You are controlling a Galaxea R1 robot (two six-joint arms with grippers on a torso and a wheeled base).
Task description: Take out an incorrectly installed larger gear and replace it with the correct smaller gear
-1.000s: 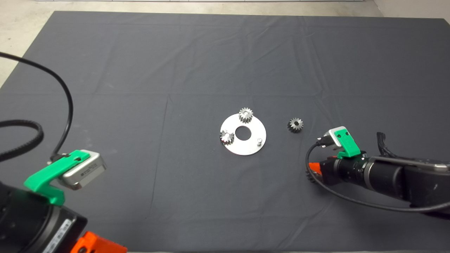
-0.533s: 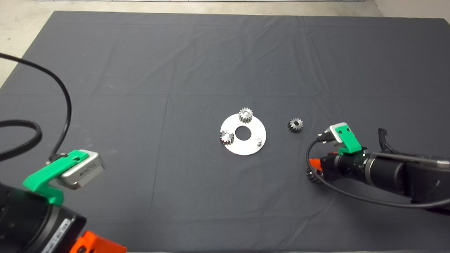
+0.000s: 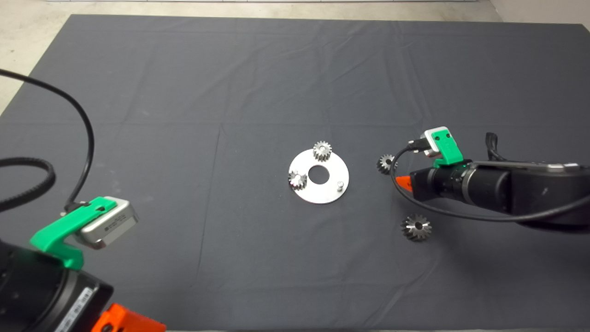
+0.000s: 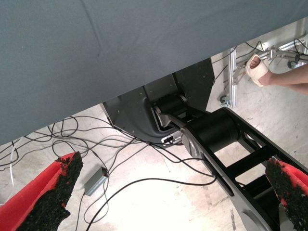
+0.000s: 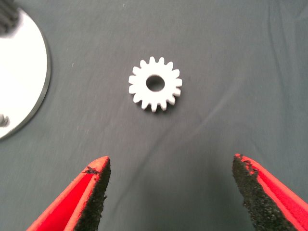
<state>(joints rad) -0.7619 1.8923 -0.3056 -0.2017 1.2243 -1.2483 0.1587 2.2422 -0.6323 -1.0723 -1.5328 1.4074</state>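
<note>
Beside steel disc (image 3: 322, 189), toothed smaller gear (image 5: 155, 84) (centre-holed), right gripper (image 5: 171, 192) fingers spread

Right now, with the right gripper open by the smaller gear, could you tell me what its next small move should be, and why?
Probably advance the right gripper and lower it around the smaller gear. The gear lies flat on the mat ahead of the open fingers, the larger gear is already set aside, and the plate's pin stands bare.
</note>
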